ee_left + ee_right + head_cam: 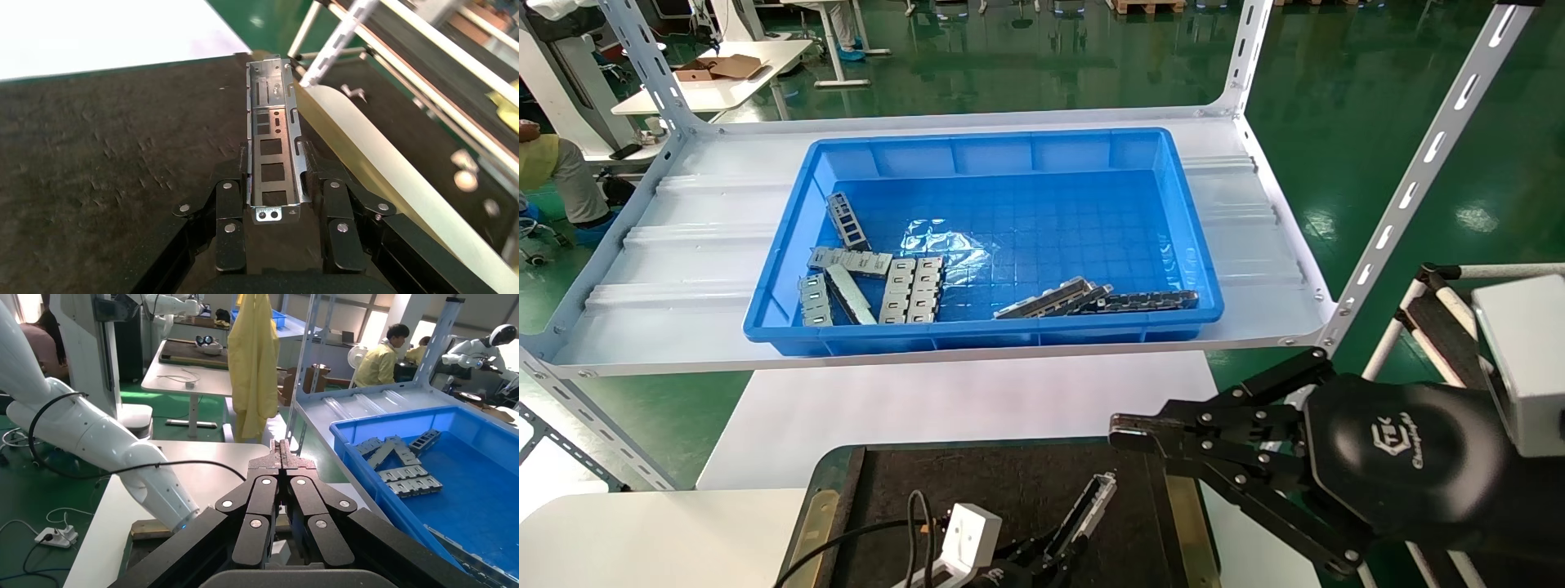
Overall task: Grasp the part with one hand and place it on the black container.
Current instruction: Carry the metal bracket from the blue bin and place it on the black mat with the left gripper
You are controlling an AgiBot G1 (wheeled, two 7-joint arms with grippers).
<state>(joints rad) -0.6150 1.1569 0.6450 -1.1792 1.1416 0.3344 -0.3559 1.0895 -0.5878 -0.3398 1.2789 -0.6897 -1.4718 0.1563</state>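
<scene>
1. Where we're at: our left gripper (273,184) has its fingers (229,208) clamped on both long sides of the part (272,144), holding it over the black container (104,159) near the edge on the robot's right. We honestly can't tell if the bar is touching the mat yet or hanging just above it.
2. Biggest worry: that edge. The far end of the part sits close to the brass side strip (1182,523), so letting go here could leave it half off the mat or tipping over the rim.
3. If it's tilted at release, it could flop onto its side.
4. Our right gripper (1128,433) is parked high above that side with fingers pressed together. Swing wide and we'd pass under it.
</scene>
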